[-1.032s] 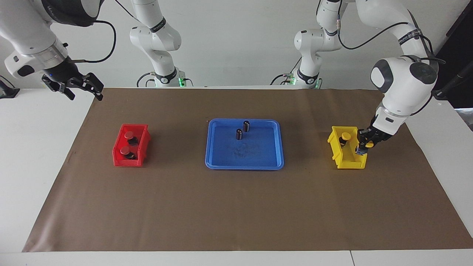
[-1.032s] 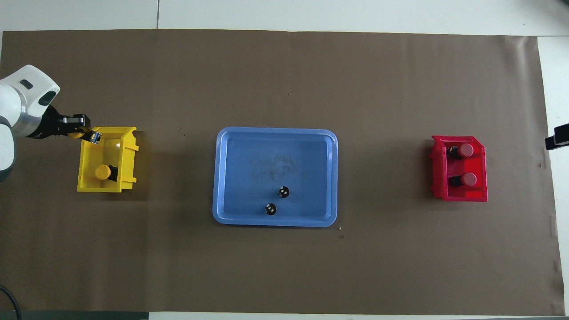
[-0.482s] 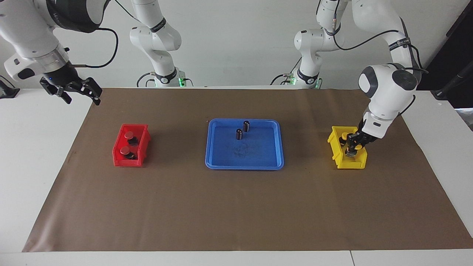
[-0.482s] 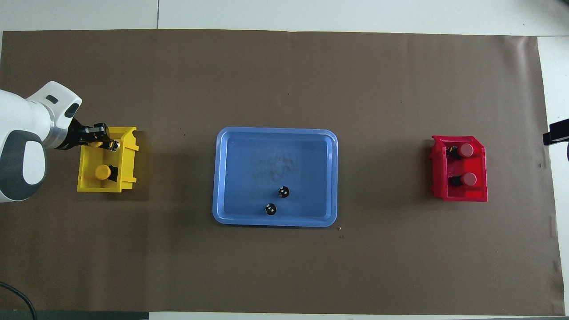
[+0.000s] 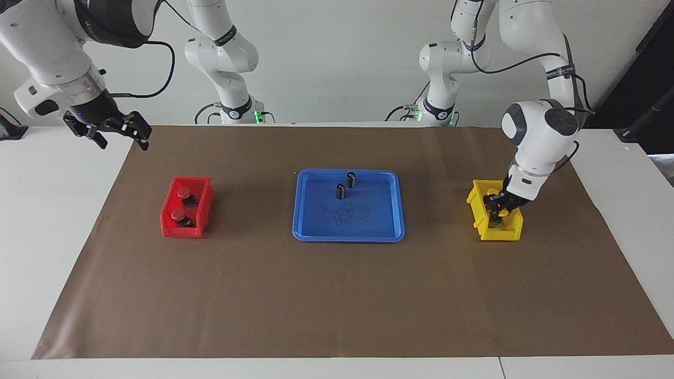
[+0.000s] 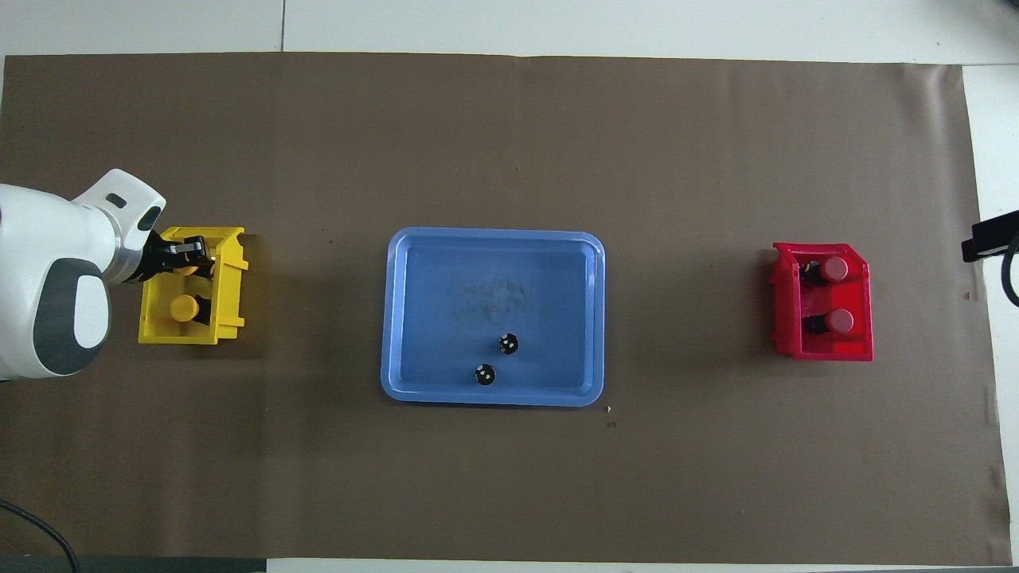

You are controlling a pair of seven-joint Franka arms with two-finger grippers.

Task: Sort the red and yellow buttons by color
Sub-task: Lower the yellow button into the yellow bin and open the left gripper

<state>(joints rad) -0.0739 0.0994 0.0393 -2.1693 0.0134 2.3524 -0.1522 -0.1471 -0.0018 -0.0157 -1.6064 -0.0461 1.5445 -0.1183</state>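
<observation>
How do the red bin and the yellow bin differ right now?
The red bin sits toward the right arm's end of the table; the yellow bin sits toward the left arm's end. The red bin holds two red buttons lying free. The yellow bin holds one free yellow button, plus a second one gripped by the left gripper inside it. No gripper is in the red bin. Both match their buttons' color.

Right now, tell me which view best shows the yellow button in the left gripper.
Overhead: the held yellow button shows between the left gripper's fingers, over the yellow bin. The facing view shows only a yellow sliver under the arm.
</observation>
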